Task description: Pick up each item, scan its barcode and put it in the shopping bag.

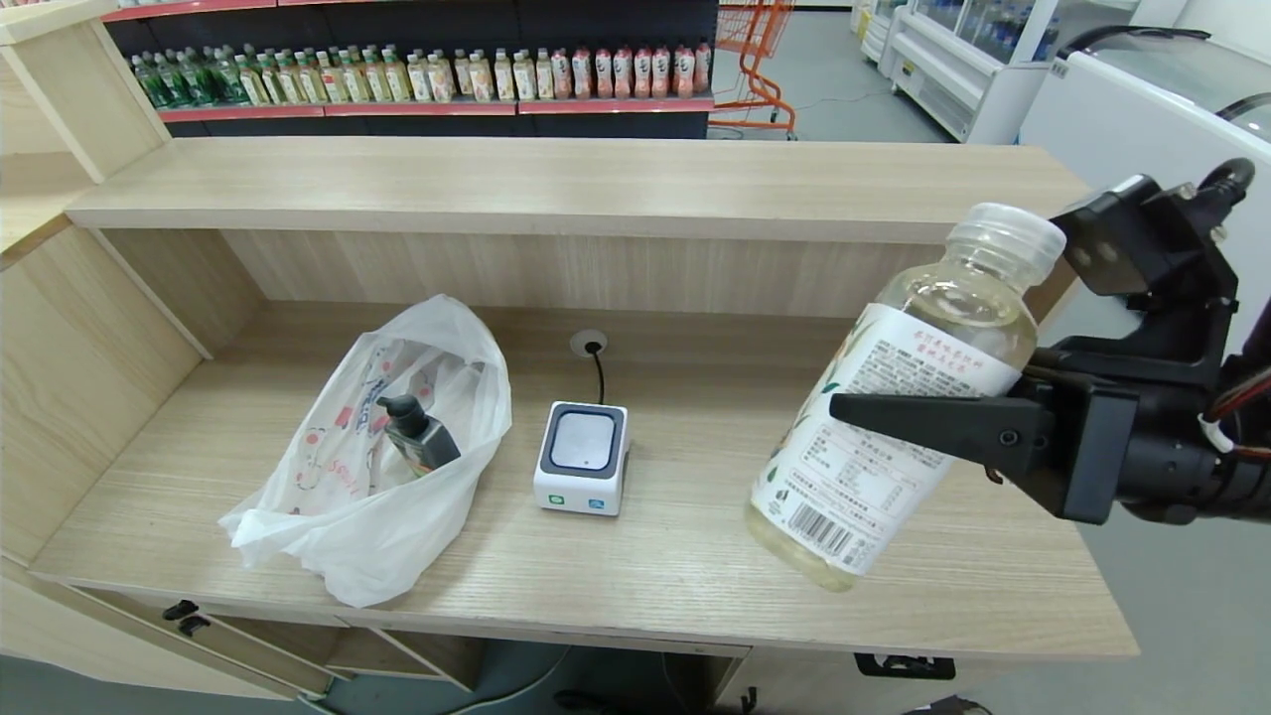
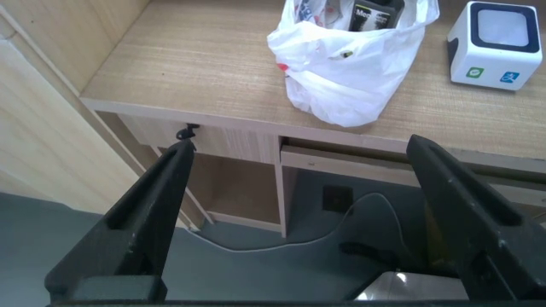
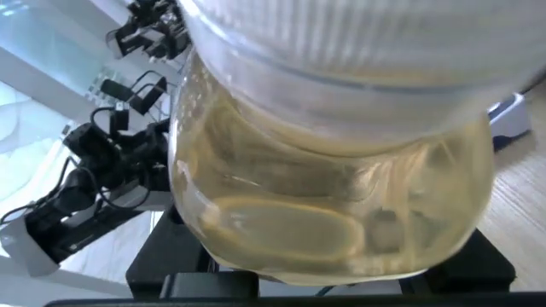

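Observation:
My right gripper [image 1: 928, 422] is shut on a clear drink bottle [image 1: 899, 397] with pale yellow liquid, a white cap and a white label; its barcode faces my head camera. The bottle hangs tilted above the right part of the wooden counter [image 1: 645, 566], to the right of the white barcode scanner [image 1: 582, 457]. From the right wrist view the bottle [image 3: 333, 170] is seen very close. A white plastic shopping bag [image 1: 382, 452] lies open at the left, with a dark pump bottle [image 1: 417, 435] inside. My left gripper [image 2: 299, 222] stands open above and just in front of the counter's front edge, near the bag [image 2: 350, 60].
A cable runs from the scanner to a grommet [image 1: 589, 344] at the back of the counter. A raised wooden ledge [image 1: 556, 184] borders the far side and a wooden wall [image 1: 79, 348] the left. Drawers [image 2: 239, 149] sit under the counter front.

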Available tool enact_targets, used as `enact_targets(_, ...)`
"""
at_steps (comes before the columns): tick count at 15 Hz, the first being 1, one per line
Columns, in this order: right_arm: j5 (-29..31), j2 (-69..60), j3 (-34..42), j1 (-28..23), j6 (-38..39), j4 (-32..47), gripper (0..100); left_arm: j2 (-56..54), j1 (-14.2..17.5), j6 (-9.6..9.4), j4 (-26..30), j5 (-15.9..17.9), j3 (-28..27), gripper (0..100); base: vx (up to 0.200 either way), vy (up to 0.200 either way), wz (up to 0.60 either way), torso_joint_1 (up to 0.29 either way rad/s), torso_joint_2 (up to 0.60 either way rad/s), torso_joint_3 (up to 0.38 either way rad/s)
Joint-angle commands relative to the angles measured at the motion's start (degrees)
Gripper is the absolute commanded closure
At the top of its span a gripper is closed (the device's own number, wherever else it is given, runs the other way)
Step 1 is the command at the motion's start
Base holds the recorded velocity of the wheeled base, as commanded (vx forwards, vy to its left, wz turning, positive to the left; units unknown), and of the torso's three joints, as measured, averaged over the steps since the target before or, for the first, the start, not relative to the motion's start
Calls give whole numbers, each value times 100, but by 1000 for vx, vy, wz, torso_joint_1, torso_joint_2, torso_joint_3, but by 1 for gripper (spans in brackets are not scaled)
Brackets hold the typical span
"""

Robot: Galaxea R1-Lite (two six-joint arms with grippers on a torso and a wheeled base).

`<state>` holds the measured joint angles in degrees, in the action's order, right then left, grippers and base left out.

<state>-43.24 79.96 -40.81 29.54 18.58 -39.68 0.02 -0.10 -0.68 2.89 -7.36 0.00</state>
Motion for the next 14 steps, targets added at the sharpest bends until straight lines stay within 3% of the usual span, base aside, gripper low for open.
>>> enact_targets(1,-9,-77,38,193,5,39,100,-2,1,-2,1,-2,0,0,0,0,0,0,0,0)
enact_targets(6,-325,-165,-23,237,181,321,100,-2,1,-2,1,-2,0,0,0,0,0,0,0,0)
enact_targets(14,-308,-209,-313,289,586,822,100,-2,1,-2,1,-2,0,0,0,0,0,0,0,0)
